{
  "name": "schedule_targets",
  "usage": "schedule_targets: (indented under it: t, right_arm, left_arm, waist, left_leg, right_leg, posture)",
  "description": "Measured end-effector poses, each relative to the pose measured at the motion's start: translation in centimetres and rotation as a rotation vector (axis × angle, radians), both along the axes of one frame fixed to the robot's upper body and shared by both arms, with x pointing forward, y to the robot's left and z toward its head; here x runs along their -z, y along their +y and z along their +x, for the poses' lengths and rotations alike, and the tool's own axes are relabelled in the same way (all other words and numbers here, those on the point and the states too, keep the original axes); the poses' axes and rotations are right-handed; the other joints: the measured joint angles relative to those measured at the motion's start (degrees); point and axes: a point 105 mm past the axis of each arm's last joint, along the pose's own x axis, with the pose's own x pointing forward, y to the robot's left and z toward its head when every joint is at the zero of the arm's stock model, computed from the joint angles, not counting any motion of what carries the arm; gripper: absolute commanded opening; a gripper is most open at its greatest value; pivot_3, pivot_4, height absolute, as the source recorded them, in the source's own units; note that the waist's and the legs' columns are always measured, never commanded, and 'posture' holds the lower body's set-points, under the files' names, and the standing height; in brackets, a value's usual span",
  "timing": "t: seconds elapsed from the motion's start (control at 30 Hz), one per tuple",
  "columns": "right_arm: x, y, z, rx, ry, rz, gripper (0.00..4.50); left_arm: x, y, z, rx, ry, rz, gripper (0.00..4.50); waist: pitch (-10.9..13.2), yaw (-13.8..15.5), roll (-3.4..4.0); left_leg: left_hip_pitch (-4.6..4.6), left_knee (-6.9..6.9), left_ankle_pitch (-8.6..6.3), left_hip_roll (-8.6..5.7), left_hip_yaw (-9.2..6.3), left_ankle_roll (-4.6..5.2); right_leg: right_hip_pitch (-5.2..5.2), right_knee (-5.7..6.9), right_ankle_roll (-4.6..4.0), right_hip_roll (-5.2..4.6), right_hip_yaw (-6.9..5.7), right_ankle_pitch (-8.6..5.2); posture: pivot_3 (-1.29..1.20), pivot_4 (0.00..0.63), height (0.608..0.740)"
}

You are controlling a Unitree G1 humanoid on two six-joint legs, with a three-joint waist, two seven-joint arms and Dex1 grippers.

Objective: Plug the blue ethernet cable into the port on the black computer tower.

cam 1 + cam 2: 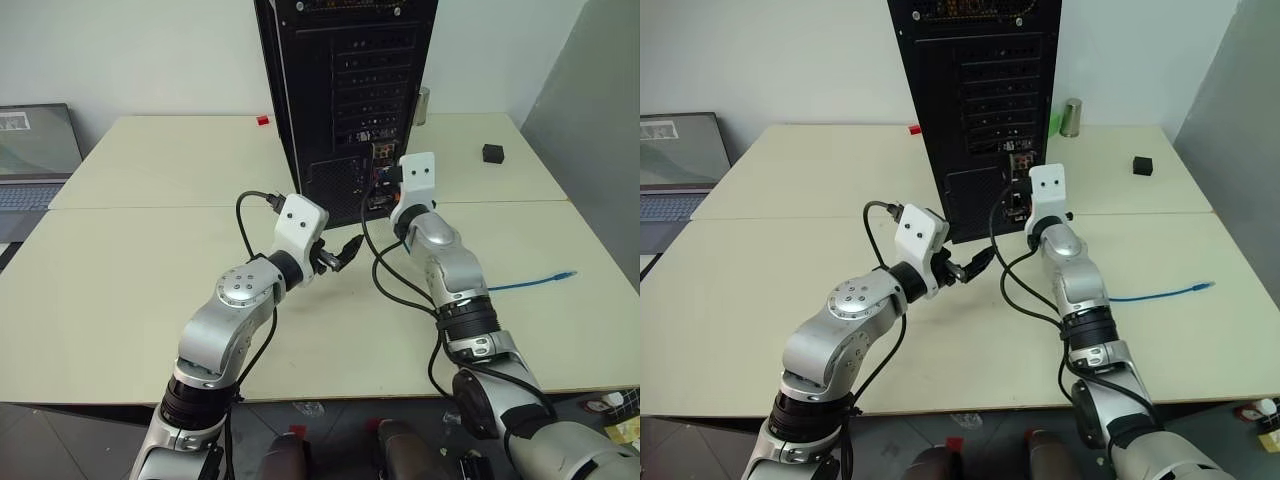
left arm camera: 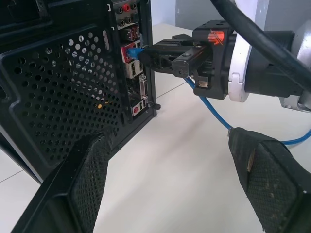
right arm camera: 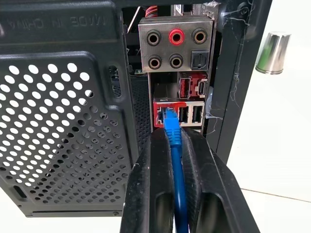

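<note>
Right end effector [image 3: 177, 145] was pinching the blue ethernet cable [image 3: 174, 136] behind its plug, nose at the black computer tower [image 1: 345, 90] port strip for alignment; left end effector [image 2: 170, 184] released, clear, at desk [image 1: 150, 180] centre

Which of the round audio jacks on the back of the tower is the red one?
The top-row middle jack on the black computer tower; the other four around it are black.

tabletop [image 1: 150, 290]: cream | laptop [image 1: 35, 160]: open, left edge | metal cup [image 1: 1071, 117]: upright beside tower | black cube [image 1: 492, 153]: far right | red piece [image 1: 263, 121]: far side
</note>
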Motion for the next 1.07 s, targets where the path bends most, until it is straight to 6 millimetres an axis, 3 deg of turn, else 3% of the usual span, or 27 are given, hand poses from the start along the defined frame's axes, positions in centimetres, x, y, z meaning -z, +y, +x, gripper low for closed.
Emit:
schedule_targets:
  t: [0.27, 0.5, 0.8, 1.07]
  right_arm:
    - [2.3, -2.3, -0.3, 0.017, 0.067, -0.047, 2.86]
    - [0.8, -3.6, -1.7, -0.039, 0.016, -0.074, 4.39]
    - [-1.4, -7.1, -5.1, -0.185, 0.008, -0.160, 4.45]
    - [-2.9, -9.3, -7.6, -0.316, 0.024, -0.242, 4.45]
  left_arm:
    - [0.2, 0.3, 0.1, -0.008, 0.003, 0.011, 4.00]
    - [0.7, 1.3, 0.6, -0.037, 0.022, 0.034, 4.00]
    - [1.2, 6.7, 1.8, -0.151, 0.035, 0.158, 4.00]
    - [0.3, 7.5, 1.6, -0.063, 0.059, 0.132, 4.00]
  waist:
    - [0.0, 0.7, 0.00]
    - [0.0, 0.8, 0.01]
    - [0.0, 0.9, 0.02]
    - [0.1, 1.3, 0.02]
  left_leg:
    - [-0.30, -0.04, 0.00, -0.07, -0.09, -0.01]
    - [-0.42, -0.05, 0.00, -0.04, -0.25, -0.01]
    - [-0.48, -0.03, 0.00, -0.08, -0.31, 0.00]
    - [-0.59, -0.03, -0.01, -0.08, -0.29, 0.01]
  right_leg:
    - [-0.04, -0.31, 0.00, -0.11, -0.10, 0.00]
    - [-0.07, -0.37, 0.00, -0.10, -0.19, 0.00]
    - [-0.07, -0.45, 0.00, -0.11, -0.31, 0.00]
    - [-0.05, -0.61, 0.00, -0.11, -0.35, 0.00]
  posture:
    - [0.00, 0.150, 0.740]
    - [0.00, 0.150, 0.740]
    - [0.00, 0.150, 0.740]
    - [0.00, 0.150, 0.740]
